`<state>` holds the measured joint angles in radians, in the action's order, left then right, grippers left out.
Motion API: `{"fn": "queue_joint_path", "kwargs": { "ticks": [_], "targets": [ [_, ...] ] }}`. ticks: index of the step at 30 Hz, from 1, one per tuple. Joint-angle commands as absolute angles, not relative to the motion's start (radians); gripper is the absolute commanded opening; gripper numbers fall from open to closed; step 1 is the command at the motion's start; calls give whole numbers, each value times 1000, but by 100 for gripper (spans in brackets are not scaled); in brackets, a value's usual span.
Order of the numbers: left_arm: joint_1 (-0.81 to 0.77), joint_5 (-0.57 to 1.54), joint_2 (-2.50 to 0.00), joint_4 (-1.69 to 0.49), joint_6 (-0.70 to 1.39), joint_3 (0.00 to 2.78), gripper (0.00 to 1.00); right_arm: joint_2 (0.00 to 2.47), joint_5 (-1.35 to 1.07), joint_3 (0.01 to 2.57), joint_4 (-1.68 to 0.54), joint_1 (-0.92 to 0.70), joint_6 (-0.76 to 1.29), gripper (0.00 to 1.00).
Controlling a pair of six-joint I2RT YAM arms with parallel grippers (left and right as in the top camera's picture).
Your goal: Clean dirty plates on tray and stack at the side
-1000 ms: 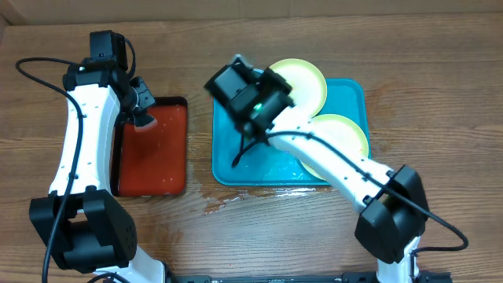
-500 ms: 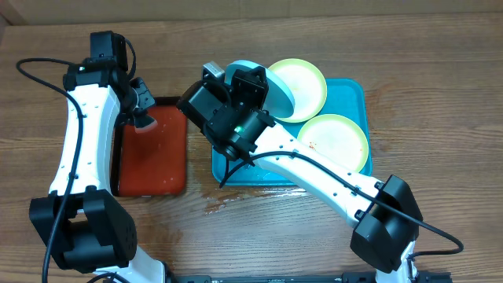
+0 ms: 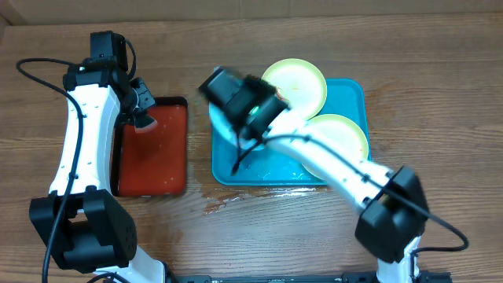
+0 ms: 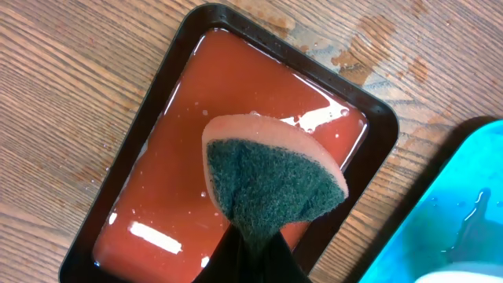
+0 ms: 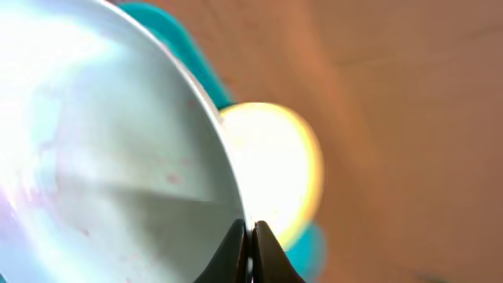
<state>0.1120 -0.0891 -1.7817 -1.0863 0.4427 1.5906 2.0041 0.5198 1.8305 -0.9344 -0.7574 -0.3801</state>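
Shaking-off step: one plate lifted, sponge ready.
My right gripper (image 5: 250, 237) pinched the rim of the pale blue-white round plastic plate (image 5: 102, 157), tilted over the far-left corner of the large turquoise plastic tray (image 3: 236, 169); my left gripper (image 4: 253, 250) clamped the pink-and-green sponge (image 4: 275, 181) above the wet red tray (image 4: 196, 134). Next, I judged, plate must meet the bare table on the right.

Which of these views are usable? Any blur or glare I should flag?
Overhead: evenly lit and sharp, except for motion smear on the right arm's wrist. Left wrist: crisp sponge, with small glare patches on the wet red tray. Right wrist: heavily motion-blurred; the pale plate held in the jaws is washed out, and the yellow-green plate behind it is blown out.
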Motion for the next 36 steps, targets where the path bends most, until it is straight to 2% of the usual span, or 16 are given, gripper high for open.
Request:
{"fn": "queue_joint_path", "kwargs": {
  "ticks": [1,5,9,18,28,36],
  "targets": [
    [116,-85,-1767,-1088,449,1590,4,1942,99,1855,-938,-587,-159,4],
    [116,-85,-1767,-1088,449,1590,4,1924,-113,1855,-976,-360,-72,4],
    [116,-85,-1767,-1088,449,1590,4,1933,-272,1852,-1025,-131,-69,4],
    [115,-85,-1767,-1088,449,1590,4,2028,-290,1847,-1087,261,-15,4],
    [116,-85,-1767,-1088,449,1590,4,2138,-264,1790,-1027,488,32,4],
    [115,-84,-1767,-1086,450,1590,4,2171,-235,1779,-992,532,3,4]
  ]
}}
